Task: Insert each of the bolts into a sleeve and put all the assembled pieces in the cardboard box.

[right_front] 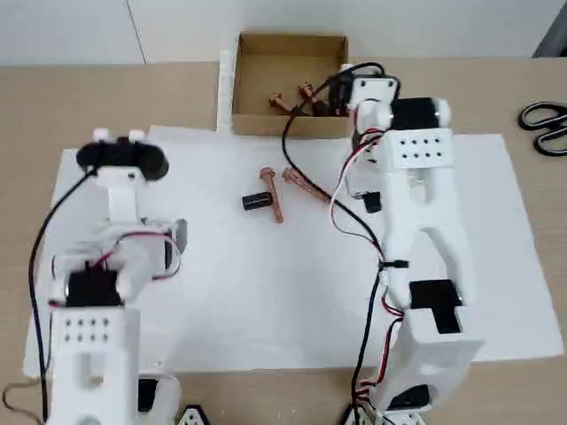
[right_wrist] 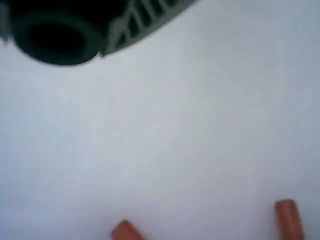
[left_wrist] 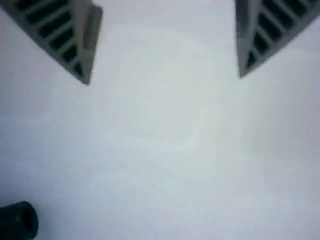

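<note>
**A:** Surface?
**B:** Wooden table (right_front: 53, 97) with a white paper sheet (right_front: 266, 292) on it. Scissors (right_front: 545, 124) lie on bare wood on the right arm's side.

**A:** Task items?
**B:** Cardboard box (right_front: 292, 40) at the sheet's far edge, copper pieces (right_front: 283, 102) inside. On the paper near it are a first bolt (right_front: 273, 197), a second bolt (right_front: 306, 184), and a loose sleeve (right_front: 255, 201) just beside the first.

**A:** Grippers?
**B:** Left gripper (left_wrist: 165, 72) has its fingers spread, holding nothing, above bare paper. Right gripper (right_front: 337, 93) is at the box's near corner, clamped on a black sleeve (right_wrist: 55, 37).
</note>
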Motion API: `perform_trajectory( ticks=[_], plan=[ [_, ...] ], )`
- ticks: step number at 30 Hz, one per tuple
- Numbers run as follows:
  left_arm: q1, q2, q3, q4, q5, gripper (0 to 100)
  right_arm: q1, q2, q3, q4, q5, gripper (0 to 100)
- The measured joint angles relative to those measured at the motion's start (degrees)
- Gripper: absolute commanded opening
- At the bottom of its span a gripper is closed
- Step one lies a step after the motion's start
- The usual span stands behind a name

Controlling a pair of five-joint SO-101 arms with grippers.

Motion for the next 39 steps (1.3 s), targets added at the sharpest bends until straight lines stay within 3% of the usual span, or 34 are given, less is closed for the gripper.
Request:
perform_trajectory(
  ticks=[4,9,21,29,39],
  plan=[
    [2.0,16.6,-14.0,2.0,0.2,18,3.0,-4.1,0.0,0.1,0.2,0.4],
    [9.3,36.4,-31.8,5.0,0.8,18,6.6,-6.2,0.0,0.1,0.2,0.4],
    [23.9,71.8,-66.2,8.1,20.5,18,14.4,-6.2,0.0,0.2,0.2,0.4],
    [31.5,79.2,-69.5,7.3,28.5,18,14.5,-6.2,3.4,0.2,0.2,0.4],
    [27.4,82.0,-69.5,2.2,41.1,18,14.5,-6.2,3.4,0.2,-0.2,0.4]
  ],
)
